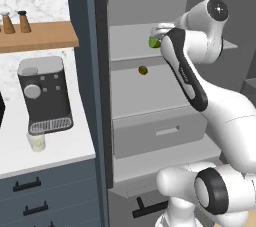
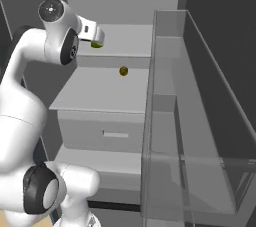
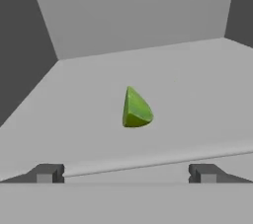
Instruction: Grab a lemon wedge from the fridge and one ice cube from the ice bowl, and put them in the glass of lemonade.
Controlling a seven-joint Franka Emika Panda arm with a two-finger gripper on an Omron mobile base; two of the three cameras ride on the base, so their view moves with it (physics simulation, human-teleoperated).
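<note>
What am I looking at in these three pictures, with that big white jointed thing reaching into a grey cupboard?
The white jointed thing is a robot arm, reaching into an open grey fridge. Two pictures come from cameras on its base, behind it to the left and right. The third comes from a camera on its hand: the two dark stubs at the bottom are the tips of its two-finger gripper, standing wide open and holding nothing. Ahead of them, on a pale grey upper shelf, lies a small yellow-green lemon wedge. One shelf lower sits a small olive-brown round fruit. On the white counter stand a dark coffee machine and a small glass of pale lemonade.
</note>
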